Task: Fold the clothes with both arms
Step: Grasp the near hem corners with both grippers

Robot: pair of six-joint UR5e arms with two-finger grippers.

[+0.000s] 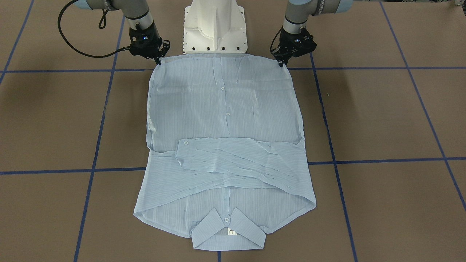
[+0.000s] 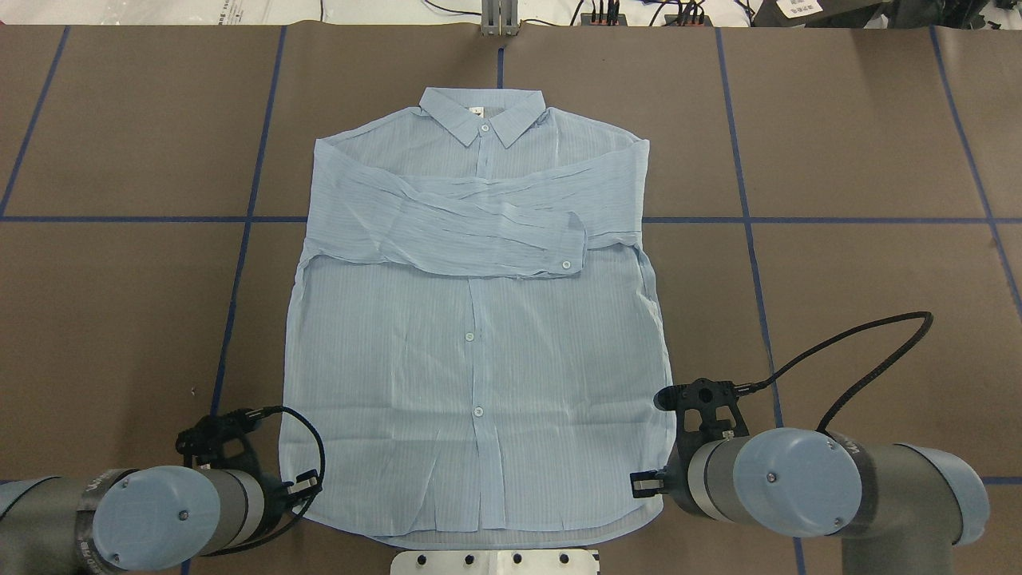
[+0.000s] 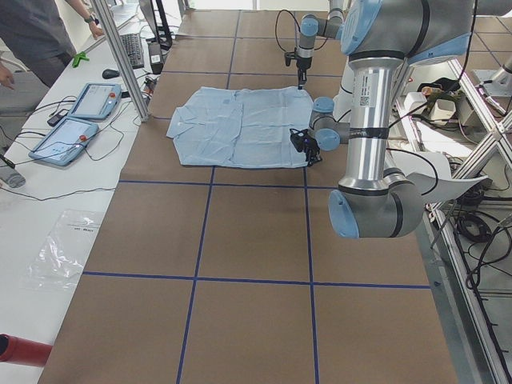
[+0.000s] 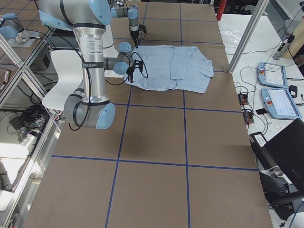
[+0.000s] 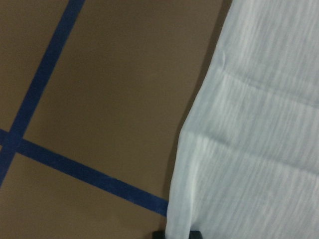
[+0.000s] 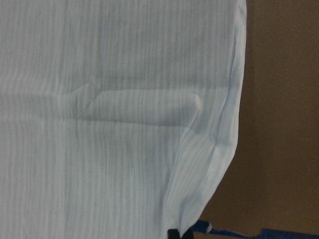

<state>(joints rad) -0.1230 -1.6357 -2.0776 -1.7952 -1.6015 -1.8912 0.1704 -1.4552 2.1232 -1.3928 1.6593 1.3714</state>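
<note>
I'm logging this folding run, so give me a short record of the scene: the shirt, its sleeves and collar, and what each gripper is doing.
garment: pale-blue shirt, flat on the brown table, buttoned front up
sleeves: folded across the chest, one cuff on top
collar: at the end far from the robot
hem: at the robot's end, by the white base
left gripper: at its hem corner, closing on the cloth
right gripper: at the other hem corner, closed on the cloth
stage: sleeves in, body not yet folded
</note>
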